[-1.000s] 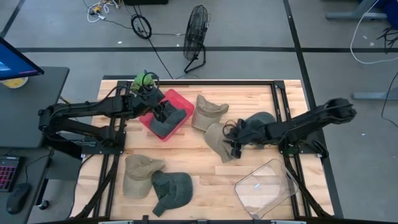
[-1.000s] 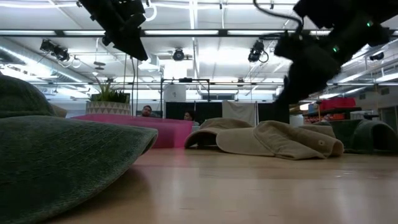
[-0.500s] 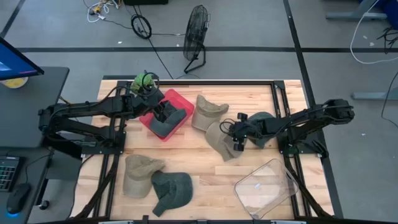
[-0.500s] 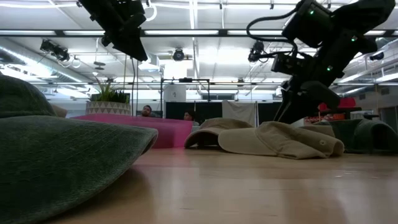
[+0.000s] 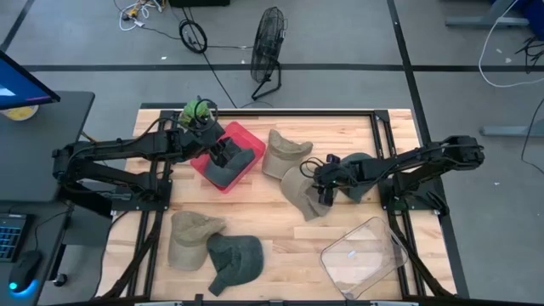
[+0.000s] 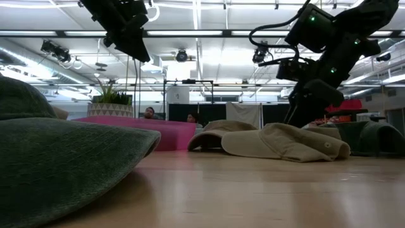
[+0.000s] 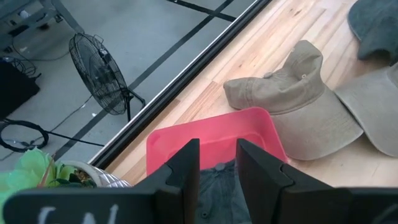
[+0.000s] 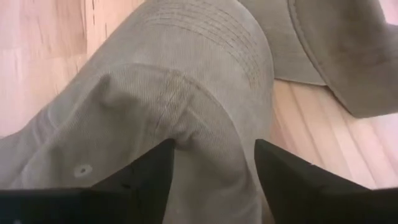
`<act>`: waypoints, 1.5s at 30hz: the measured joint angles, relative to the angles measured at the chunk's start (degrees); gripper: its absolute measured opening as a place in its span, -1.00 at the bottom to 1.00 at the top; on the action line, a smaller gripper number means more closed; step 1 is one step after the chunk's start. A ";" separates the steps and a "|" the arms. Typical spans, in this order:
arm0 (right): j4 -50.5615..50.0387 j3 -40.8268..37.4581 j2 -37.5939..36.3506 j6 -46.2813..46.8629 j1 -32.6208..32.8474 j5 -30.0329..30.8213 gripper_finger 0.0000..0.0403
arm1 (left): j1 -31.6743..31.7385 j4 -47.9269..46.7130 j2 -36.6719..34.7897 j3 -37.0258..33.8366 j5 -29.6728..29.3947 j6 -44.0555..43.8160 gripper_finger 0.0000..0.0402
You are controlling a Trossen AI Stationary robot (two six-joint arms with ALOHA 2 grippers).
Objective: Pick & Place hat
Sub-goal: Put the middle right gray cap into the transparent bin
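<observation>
A tan hat (image 5: 297,194) (image 8: 186,81) lies flat on the wooden table, right of centre. My right gripper (image 5: 321,189) (image 8: 212,158) is open, slanting down over the hat, one finger on each side of its crown. In the low view the right gripper (image 6: 305,109) stands just behind the tan hat (image 6: 285,142). My left gripper (image 5: 223,153) (image 7: 217,168) hangs open above a red bin (image 5: 246,134) in which a dark green hat (image 5: 228,172) lies. My right gripper straddles the tan hat's crown (image 8: 193,124) from above, slanting in from the table's right. I cannot tell whether its fingers touch the cloth. The hat lies flat on the table.
A second tan hat (image 5: 285,153) lies beside the bin, and a dark green hat (image 5: 361,166) lies under the right arm. Near the front edge are another tan hat (image 5: 191,238), a dark green hat (image 5: 234,262) and a clear container (image 5: 365,255). A potted plant (image 5: 197,110) stands at the far left.
My right gripper has swung toward the table's far edge, coming in over the tan hat's crown and tipping further down. The hat has stayed where it was.
</observation>
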 joint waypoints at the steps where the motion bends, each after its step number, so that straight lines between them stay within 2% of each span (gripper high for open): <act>1: -0.06 0.01 0.00 -0.04 0.00 0.01 0.02 | 0.00 0.00 0.00 0.01 0.00 0.42 -0.45; 4: -0.13 0.00 0.00 -0.04 0.00 -0.14 -0.24 | 0.01 0.02 0.00 -0.01 0.01 0.55 -0.45; 9: -0.15 0.00 0.00 -0.06 0.00 -3.83 -0.84 | 0.00 0.00 0.00 0.00 0.02 0.63 -0.45; 11: 0.00 0.00 0.00 -0.61 0.02 -4.04 -0.94 | 0.02 0.00 0.00 0.01 0.02 0.74 -0.45; 14: 1.97 -0.04 0.00 -2.33 0.11 -4.86 -0.93 | 0.00 0.00 0.00 0.01 0.23 0.77 -0.45; 16: 2.52 1.16 -0.02 -3.58 0.42 -5.08 -0.96 | 0.02 0.00 0.00 0.01 2.55 0.76 -0.45; 20: 2.10 7.74 -0.11 -10.48 2.07 -4.99 -0.97 | 0.02 0.83 0.11 0.00 14.43 3.68 -0.45; 23: 2.06 13.31 0.52 -20.09 3.22 -4.97 -0.98 | -0.04 4.05 1.05 -0.01 25.00 8.42 -0.45; 25: 1.70 16.44 1.82 -26.80 3.60 -5.00 -0.99 | -0.10 8.24 1.72 -0.01 28.70 9.17 -0.45; 31: 4.04 21.74 10.66 -44.69 3.65 -4.64 -0.99 | -0.52 14.19 4.89 0.03 29.37 14.91 -0.45; 33: 5.84 22.70 14.05 -48.43 3.91 -1.71 -0.99 | -0.55 13.91 6.04 0.03 29.44 11.11 -0.45; 37: 8.46 24.65 18.99 -57.52 4.84 8.97 -0.99 | -0.52 9.63 8.35 0.01 29.80 -0.93 -0.45; 40: 10.61 25.84 20.41 -63.18 4.96 11.29 -0.99 | -0.90 4.27 10.12 -0.03 30.08 -6.63 -0.45; 45: 14.89 26.36 19.65 -65.53 5.27 14.75 -0.99 | -2.16 -0.01 12.16 -0.03 30.06 -10.77 -0.45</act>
